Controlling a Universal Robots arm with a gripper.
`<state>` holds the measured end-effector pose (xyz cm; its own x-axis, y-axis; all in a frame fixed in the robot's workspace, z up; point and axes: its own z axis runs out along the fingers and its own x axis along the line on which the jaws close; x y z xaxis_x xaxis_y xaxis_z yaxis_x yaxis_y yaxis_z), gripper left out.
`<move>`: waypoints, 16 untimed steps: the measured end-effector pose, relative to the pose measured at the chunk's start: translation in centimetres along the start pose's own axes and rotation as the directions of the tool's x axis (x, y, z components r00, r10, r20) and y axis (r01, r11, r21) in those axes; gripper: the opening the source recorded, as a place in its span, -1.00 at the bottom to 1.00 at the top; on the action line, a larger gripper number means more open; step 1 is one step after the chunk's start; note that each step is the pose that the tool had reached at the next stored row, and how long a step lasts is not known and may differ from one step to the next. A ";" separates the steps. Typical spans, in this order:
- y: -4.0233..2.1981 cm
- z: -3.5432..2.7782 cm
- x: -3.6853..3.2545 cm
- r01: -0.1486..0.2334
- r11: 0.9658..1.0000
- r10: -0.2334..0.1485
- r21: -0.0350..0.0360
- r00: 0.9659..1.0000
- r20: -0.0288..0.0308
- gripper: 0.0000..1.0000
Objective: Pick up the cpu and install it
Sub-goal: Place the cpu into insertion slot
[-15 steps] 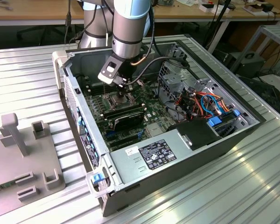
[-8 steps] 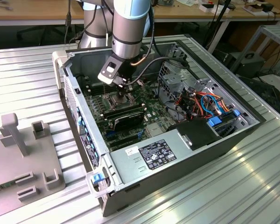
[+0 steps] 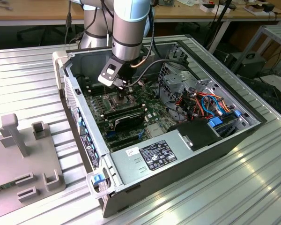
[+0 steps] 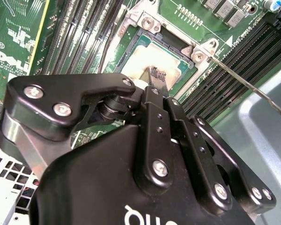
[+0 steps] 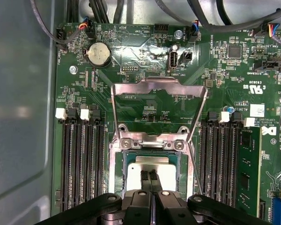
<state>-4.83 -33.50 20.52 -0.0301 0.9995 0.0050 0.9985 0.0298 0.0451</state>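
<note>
At the exterior view's left, well apart from the pincer (image 3: 123, 96), a grey holder block (image 3: 25, 154) sits on the ribbed table (image 3: 253, 187). The pincer reaches down into the open computer case (image 3: 215, 164), close to the motherboard (image 3: 154, 115). In the first wrist view its fingers (image 5: 144, 177) are pressed together with nothing between them. The cpu (image 5: 167, 169) lies directly beneath the tips, flat in its socket with its metal lid up. It looks roughly square, with no clear long axis. The load plate (image 5: 159, 93) stands swung open just beyond the pincer. Coloured cables (image 3: 210, 101) lie to the exterior view's right.

Printed labels sit on the motherboard (image 5: 131, 65) and power supply (image 3: 145, 165).
</note>
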 end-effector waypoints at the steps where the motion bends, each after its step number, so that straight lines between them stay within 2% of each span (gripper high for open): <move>1: 0.00 0.02 0.00 0.000 1.000 0.000 0.000 1.000 0.000 -0.79; 6: -0.02 0.34 -0.01 0.000 1.000 0.000 0.000 1.000 0.000 -0.79; 16: -0.22 0.38 0.01 0.000 1.000 0.000 -0.002 1.000 -0.001 -0.79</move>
<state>-5.03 -33.49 20.12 -0.0302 0.9995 0.0056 0.9985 0.0299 0.0466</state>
